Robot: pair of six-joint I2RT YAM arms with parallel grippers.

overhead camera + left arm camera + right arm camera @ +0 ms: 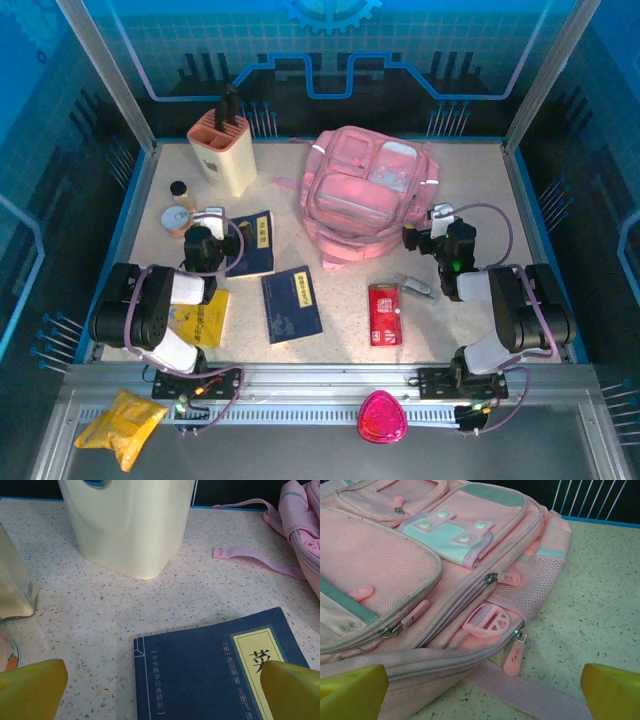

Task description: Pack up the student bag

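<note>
Student bag [368,195] flat on table [340,285]; left pincer [161,686], right pincer [482,690] agape.

We log the speckled table [345,300] carrying the student bag [365,195], a beige holder [225,150], a blue book [262,245], a second blue book [290,305], a red packet [384,313] and a yellow booklet [203,322].

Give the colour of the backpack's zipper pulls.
Pink: the zipper pulls match the student bag; clearest in the right wrist view.

The student bag [368,193] is a soft pink fabric backpack lying flat, front side up, toward the far right of the table. Its zips look shut, pink pullers hanging from them. Pale mint-green panels trim the front pockets, mesh covers one side, and a pink strap trails left.
</note>
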